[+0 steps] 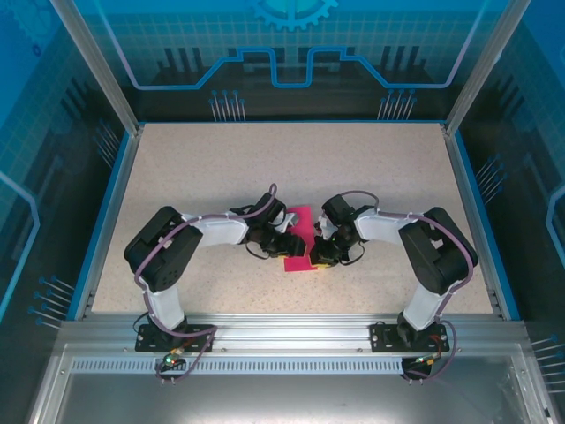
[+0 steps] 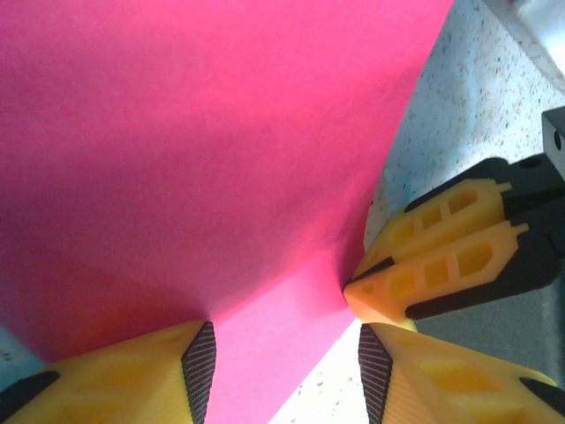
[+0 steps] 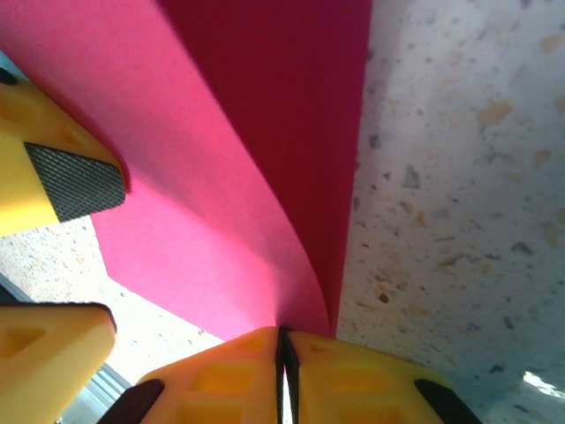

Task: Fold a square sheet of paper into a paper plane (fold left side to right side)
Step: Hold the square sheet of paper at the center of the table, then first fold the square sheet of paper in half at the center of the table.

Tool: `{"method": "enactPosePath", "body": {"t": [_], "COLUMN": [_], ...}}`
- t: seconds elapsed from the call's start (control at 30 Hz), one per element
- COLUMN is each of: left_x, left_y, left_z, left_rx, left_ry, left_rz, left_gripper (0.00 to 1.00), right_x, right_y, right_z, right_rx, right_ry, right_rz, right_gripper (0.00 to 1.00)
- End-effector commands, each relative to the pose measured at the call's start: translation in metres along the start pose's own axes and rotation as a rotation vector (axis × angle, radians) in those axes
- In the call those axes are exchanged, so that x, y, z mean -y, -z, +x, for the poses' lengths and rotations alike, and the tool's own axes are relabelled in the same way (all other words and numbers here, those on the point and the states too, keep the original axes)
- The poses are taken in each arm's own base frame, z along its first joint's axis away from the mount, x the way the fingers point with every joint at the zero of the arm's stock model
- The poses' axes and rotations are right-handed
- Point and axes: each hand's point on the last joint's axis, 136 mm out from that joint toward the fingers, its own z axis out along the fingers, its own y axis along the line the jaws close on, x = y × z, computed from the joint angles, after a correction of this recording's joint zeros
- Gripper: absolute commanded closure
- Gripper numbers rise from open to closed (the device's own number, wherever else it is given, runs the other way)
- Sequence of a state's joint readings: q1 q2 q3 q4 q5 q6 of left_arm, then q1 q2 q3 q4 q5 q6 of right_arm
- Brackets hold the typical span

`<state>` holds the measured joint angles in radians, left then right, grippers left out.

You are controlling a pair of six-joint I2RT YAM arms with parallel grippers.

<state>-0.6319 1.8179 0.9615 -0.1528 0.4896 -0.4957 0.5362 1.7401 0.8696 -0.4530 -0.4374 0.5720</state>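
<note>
The square sheet of paper lies on the speckled bench, about midway between its left and right edges and nearer the near edge than the far one. Both arms reach in to it from either side.

The right hand is pinched tight on the sheet. In the right wrist view its yellow fingertips meet with no gap, and the magenta paper curves up off the bench into them, one layer bending over another.

The left hand is partly spread. In the left wrist view its two fingers stand apart with the paper running between them, neither ribbed pad pressed against it. The same view shows the right hand nipping the sheet's edge just beside the left hand's right finger.
</note>
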Motion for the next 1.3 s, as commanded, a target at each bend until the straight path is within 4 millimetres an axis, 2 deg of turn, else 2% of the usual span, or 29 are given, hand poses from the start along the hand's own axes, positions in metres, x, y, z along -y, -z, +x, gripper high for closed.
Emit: {"method": "enactPosePath", "body": {"t": [0.0,0.17,0.53,0.83,1.27], "left_x": [0.011,0.012,-0.017,-0.035,-0.038], "left_y": [0.016,0.011,-0.005,0.002,0.004], "left_z": [-0.016,-0.018,-0.033,-0.059,-0.098], "left_rx": [0.034,0.022,0.021,0.052,0.087], "left_ry": [-0.029,-0.033,-0.014,0.015,0.023], "left_rz": [-0.01,0.007,-0.048,-0.058,-0.056], "left_gripper": [0.49,0.49,0.49,0.49,0.48], "right_x": [0.048,0.049,0.06,0.07,0.07], "right_y": [-0.017,-0.016,-0.014,-0.014,-0.017], "right_z": [0.023,0.02,0.022,0.03,0.032], "right_rx": [-0.075,-0.067,-0.086,-0.116,-0.127], "right_ry": [-0.055,-0.055,-0.051,-0.049,-0.046], "right_rz": [0.195,0.21,0.274,0.311,0.311], "right_gripper": [0.88,0.88,0.88,0.89,0.9]}}
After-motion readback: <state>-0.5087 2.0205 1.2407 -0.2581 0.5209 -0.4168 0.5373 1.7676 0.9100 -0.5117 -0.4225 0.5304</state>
